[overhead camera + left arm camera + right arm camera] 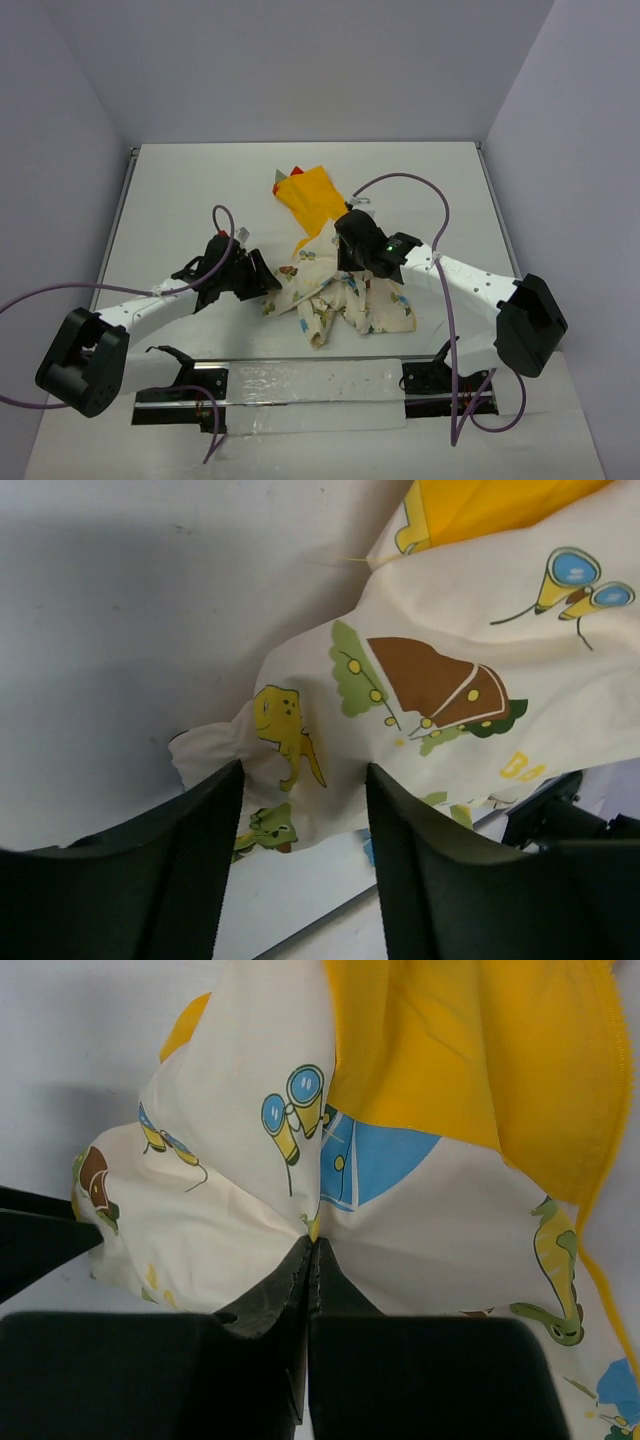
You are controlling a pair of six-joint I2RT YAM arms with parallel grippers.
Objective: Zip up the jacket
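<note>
Nearest you in the top view, the left gripper [258,277] sits at the 9 o'clock edge of the jacket [345,300], which lies crumpled in a heap at the middle of the table [180,190]. Its wrist view shows what the overhead cannot: the left gripper [300,780] has its jaws apart, and a cream corner printed with a yellow dinosaur lies loose in the gap, touched but not squeezed. It looks placed to anchor that side once it closes. Further in, the right gripper [348,268] comes down on the heap from 1 o'clock. From above you cannot read its jaws, but in its own camera the right gripper [312,1250] has them pressed together on a fold of the jacket [250,1160], and creases fan out from the pinch. That hold probably serves to lift and spread the cloth so the front edges can be found. No view shows you the zip, so treat its place as unknown. Farthest off, the yellow hood [310,195] stretches flat toward 11 o'clock, lining up.
</note>
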